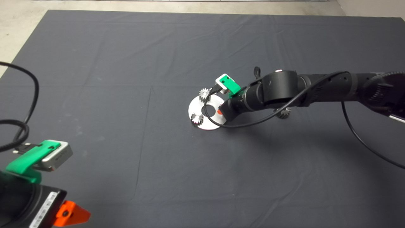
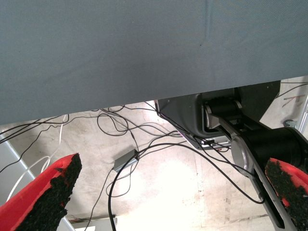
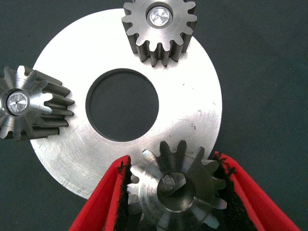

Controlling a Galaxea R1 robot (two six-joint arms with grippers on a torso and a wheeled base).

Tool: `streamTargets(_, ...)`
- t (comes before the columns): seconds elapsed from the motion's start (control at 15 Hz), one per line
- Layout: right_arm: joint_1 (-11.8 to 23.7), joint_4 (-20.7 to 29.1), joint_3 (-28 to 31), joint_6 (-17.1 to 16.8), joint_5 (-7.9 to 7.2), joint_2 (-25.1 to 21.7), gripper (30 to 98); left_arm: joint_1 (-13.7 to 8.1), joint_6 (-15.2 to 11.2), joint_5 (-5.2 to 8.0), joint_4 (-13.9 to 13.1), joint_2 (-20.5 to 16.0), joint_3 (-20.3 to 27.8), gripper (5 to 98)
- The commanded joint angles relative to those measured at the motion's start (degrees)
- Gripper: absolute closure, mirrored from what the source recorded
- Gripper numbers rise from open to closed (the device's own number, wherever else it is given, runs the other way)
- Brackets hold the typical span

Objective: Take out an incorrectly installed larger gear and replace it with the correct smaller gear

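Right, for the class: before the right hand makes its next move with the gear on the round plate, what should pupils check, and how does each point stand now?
1. Right hand astride the larger gear: ok, both pads touch its teeth.
2. Larger gear free of the plate: cannot tell.
3. Two small silver gears apart from the fingers: ok.
4. Smaller gear waiting on the mat: ok, partly hidden under the right arm.
5. Left hand out of the way: ok, open at the mat's near edge.
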Motion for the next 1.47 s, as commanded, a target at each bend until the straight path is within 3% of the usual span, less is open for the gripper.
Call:
streamTargets(0.0,-0.24,0.18,0.13,0.04,-0.97,-0.19,86.4,-0.05,-0.06,0.0,-1.01,-0.11,1.02,5.4)
streamTargets(1.4,-1.03,-0.17,1.09,0.12,-0.53,0.17,86.4,-0.05,-0.06,0.06,-1.01,-0.11,1.02,5.4)
